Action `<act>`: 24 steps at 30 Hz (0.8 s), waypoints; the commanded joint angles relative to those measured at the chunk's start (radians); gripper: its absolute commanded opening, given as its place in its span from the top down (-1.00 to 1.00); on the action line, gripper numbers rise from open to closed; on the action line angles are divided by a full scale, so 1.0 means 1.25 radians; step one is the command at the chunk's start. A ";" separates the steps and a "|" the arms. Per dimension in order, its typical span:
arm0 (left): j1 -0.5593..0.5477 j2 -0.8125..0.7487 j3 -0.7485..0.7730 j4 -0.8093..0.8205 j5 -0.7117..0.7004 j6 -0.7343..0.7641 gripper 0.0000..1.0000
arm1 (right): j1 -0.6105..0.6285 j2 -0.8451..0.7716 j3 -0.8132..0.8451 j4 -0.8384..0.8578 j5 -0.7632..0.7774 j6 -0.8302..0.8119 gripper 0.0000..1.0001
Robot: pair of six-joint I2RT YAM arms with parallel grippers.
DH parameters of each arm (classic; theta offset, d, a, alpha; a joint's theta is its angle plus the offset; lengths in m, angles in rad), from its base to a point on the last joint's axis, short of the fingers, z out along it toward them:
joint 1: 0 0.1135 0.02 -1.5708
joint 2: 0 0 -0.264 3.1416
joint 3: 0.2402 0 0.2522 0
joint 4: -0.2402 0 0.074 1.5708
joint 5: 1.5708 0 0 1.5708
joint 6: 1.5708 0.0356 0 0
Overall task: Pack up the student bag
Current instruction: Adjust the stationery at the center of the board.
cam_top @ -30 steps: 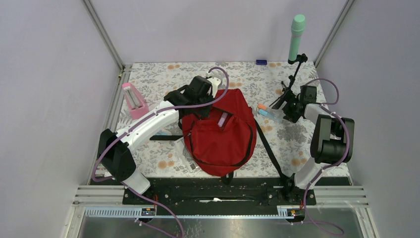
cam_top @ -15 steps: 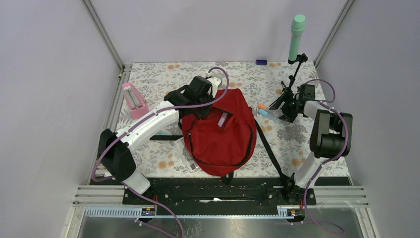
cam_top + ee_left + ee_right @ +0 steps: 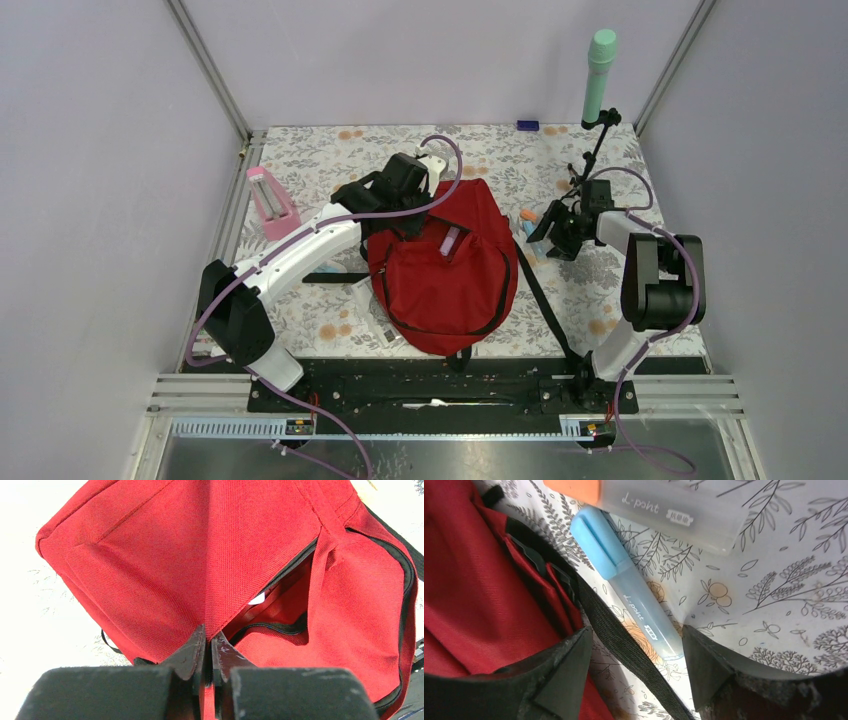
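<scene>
The student bag (image 3: 445,270), red with black zippers, lies in the middle of the table. Its top flap (image 3: 150,555) is lifted, so the zipper mouth (image 3: 280,605) gapes. My left gripper (image 3: 209,632) is shut on the edge of that flap, at the bag's far end (image 3: 425,205). My right gripper (image 3: 545,225) is down at the bag's right side and stands open (image 3: 636,630). Between its fingers lie the end of a blue-capped highlighter (image 3: 634,600) and the bag's black strap (image 3: 624,645). An orange-capped highlighter (image 3: 664,505) lies just beyond.
A pink case (image 3: 270,203) stands at the left. A green-tipped rod on a black stand (image 3: 599,60) rises at the back right, near a small blue object (image 3: 527,126). A white item (image 3: 365,295) pokes out under the bag's left side. The black strap runs down-right (image 3: 545,310).
My right gripper has moved left to the highlighters beside the bag, and its jaws have narrowed somewhat. The left gripper and the bag have not moved.
</scene>
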 commanded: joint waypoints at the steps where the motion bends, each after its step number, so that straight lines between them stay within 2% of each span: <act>1: 0.004 -0.026 0.010 0.004 -0.007 -0.001 0.93 | 0.043 -0.028 0.013 -0.081 0.114 -0.041 -0.36; 3: 0.004 -0.027 0.010 0.004 -0.007 -0.001 0.93 | 0.052 -0.025 0.025 -0.099 0.155 -0.046 -0.21; 10: 0.004 -0.031 0.010 0.004 -0.006 -0.001 0.93 | 0.119 -0.003 0.075 -0.167 0.247 -0.069 -0.05; 17: 0.005 -0.034 0.009 0.004 -0.006 -0.001 0.93 | 0.146 0.035 0.132 -0.232 0.273 -0.095 0.08; 24: 0.004 -0.037 0.010 0.004 -0.007 -0.001 0.93 | 0.182 0.080 0.203 -0.308 0.331 -0.113 0.11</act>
